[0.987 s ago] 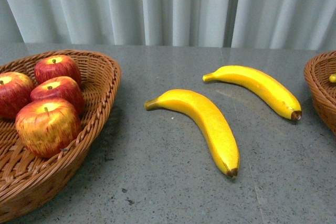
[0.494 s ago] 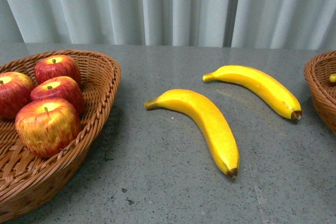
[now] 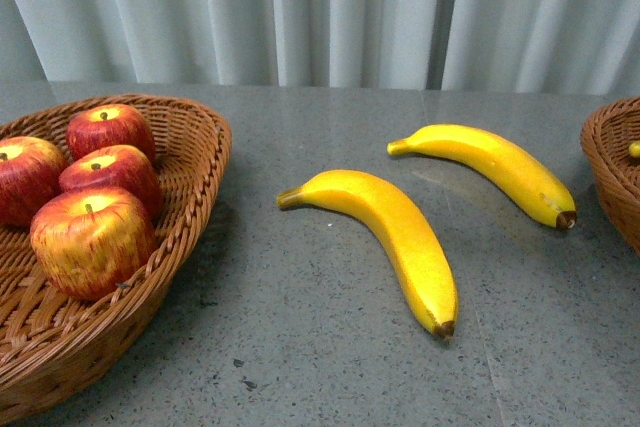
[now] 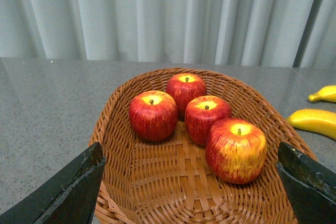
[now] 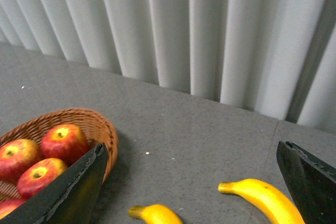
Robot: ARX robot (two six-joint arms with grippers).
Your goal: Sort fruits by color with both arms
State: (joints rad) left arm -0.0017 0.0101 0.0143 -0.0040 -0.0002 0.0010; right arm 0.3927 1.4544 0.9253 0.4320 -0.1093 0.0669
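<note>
Several red apples (image 3: 92,239) with yellow streaks lie in a wicker basket (image 3: 190,162) at the left. Two bananas rest on the grey table: a near banana (image 3: 395,237) in the middle and a far banana (image 3: 495,167) to its right. No arm shows in the front view. My left gripper (image 4: 191,187) hovers open over the apple basket (image 4: 173,182), nothing between its fingers (image 4: 73,190). My right gripper (image 5: 194,187) is open above the table, with the far banana (image 5: 268,200) and the near banana's stem end (image 5: 155,214) below it.
A second wicker basket (image 3: 610,162) stands at the right edge, with a bit of yellow (image 3: 634,149) inside. Pale curtains (image 3: 330,12) close off the back of the table.
</note>
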